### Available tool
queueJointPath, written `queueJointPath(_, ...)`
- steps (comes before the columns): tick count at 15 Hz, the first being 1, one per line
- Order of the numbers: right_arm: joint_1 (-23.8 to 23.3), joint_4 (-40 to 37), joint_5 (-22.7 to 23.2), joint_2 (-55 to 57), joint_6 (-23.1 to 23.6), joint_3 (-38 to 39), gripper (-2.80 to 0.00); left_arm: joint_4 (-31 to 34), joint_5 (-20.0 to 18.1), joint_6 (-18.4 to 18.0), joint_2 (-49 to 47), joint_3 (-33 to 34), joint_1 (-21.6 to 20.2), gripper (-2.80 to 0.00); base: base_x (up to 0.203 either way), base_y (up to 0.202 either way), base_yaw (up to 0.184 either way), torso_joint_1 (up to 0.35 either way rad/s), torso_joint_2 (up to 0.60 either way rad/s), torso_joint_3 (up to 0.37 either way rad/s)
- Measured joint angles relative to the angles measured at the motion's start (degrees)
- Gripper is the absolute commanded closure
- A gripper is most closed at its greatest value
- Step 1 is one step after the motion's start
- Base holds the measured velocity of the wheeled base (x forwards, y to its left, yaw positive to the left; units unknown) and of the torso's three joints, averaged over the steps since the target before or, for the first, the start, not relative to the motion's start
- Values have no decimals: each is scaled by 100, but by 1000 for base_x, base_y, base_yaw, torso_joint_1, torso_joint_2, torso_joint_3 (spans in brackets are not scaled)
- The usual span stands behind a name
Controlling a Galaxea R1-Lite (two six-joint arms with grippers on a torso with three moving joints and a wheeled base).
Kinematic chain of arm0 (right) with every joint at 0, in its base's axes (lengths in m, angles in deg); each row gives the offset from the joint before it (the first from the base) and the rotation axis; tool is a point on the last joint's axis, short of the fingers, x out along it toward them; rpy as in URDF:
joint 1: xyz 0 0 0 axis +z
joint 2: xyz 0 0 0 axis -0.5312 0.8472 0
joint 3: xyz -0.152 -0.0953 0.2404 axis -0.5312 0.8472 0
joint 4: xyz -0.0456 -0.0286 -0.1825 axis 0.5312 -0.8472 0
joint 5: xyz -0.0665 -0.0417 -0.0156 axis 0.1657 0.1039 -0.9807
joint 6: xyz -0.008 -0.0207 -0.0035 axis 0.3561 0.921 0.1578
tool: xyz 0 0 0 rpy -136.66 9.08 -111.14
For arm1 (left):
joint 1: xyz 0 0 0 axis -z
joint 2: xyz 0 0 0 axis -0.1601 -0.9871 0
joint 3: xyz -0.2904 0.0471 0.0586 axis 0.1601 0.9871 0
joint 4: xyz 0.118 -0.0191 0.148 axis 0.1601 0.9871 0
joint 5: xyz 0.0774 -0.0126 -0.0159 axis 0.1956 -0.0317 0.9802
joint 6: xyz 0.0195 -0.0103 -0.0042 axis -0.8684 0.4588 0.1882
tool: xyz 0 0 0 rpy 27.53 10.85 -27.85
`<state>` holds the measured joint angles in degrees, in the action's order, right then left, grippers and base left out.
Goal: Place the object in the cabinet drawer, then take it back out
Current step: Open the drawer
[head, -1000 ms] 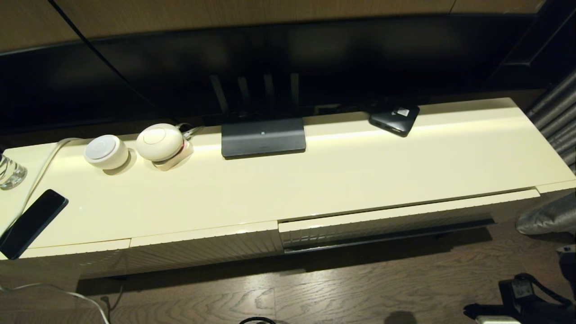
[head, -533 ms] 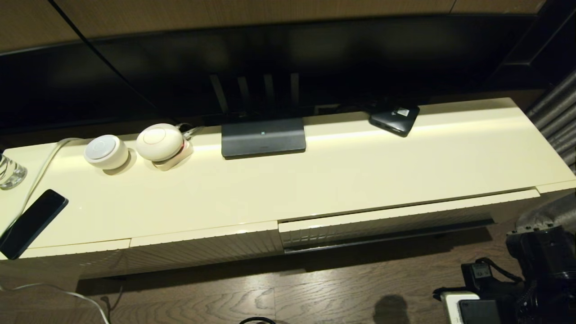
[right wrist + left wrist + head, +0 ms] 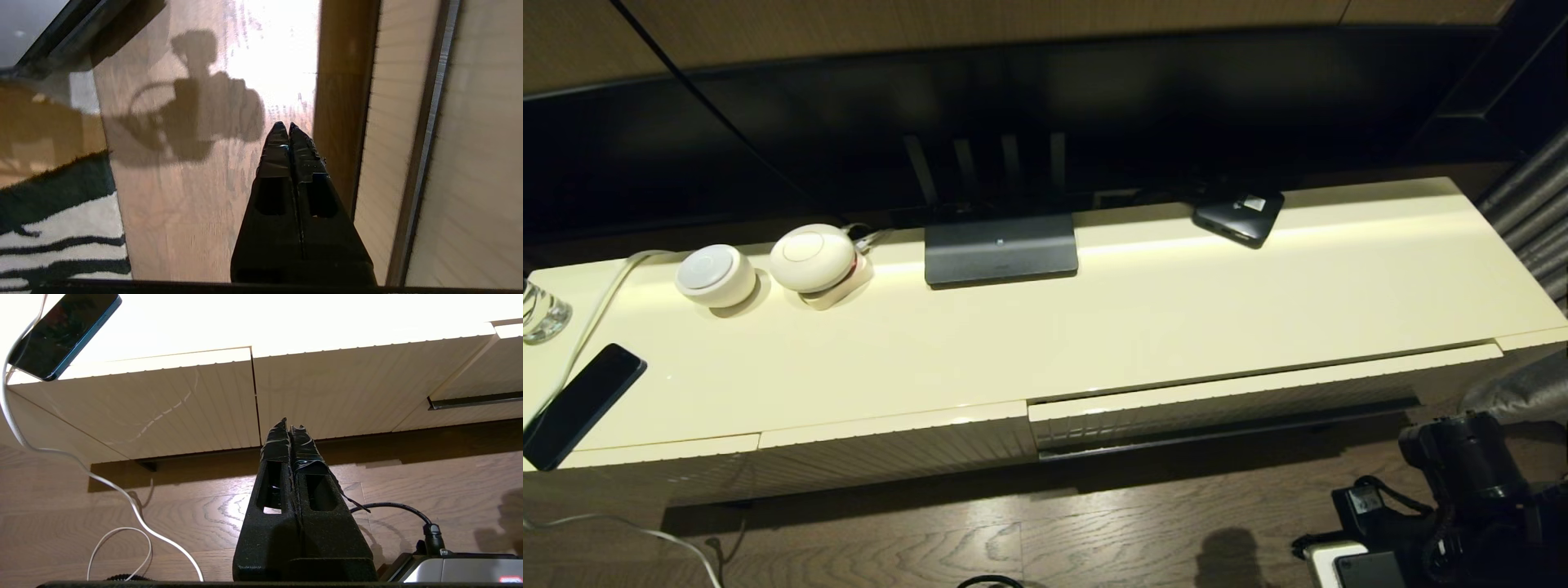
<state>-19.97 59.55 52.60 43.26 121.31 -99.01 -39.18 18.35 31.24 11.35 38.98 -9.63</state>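
Observation:
The cabinet drawer (image 3: 1258,400) is the wide ribbed cream front on the right half of the cabinet; its inside does not show. Its corner also shows in the left wrist view, as the drawer (image 3: 506,359) with a dark gap below it. The black umbrella is not in any view. My right arm (image 3: 1462,482) hangs low over the floor, in front of the drawer's right end. My right gripper (image 3: 289,127) is shut and empty, beside a ribbed cream front (image 3: 392,143). My left gripper (image 3: 289,424) is shut on nothing, low before the left panels.
On the cabinet top stand a small black box with a white label (image 3: 1240,214), a dark flat base (image 3: 1001,249), two white round devices (image 3: 768,265), a phone (image 3: 580,404) and a glass (image 3: 541,310). White cables (image 3: 122,498) trail on the wooden floor.
My right arm has come up into the head view at the lower right, then shifted left. The drawer and the things on the cabinet top have not moved.

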Motion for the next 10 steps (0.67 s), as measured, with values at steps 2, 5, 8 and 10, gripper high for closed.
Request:
queueJointPath(2, -22, -26, -12, 129, 253, -5, -280, -2, 1, 2, 0, 0, 0, 0, 0, 0, 0, 0, 0, 0)
queueJointPath(5, -79, 10, -35, 306, 394, -54, -280, 2, 1, 0, 0, 0, 0, 0, 0, 0, 0, 0, 0, 0)
queueJointPath(8, -147, 51, -38, 414, 397, -99, -280, -2, 1, 2, 0, 0, 0, 0, 0, 0, 0, 0, 0, 0)
queueJointPath(10, -240, 55, -44, 494, 408, -90, -280, 0, 1, 2, 0, 0, 0, 0, 0, 0, 0, 0, 0, 0)
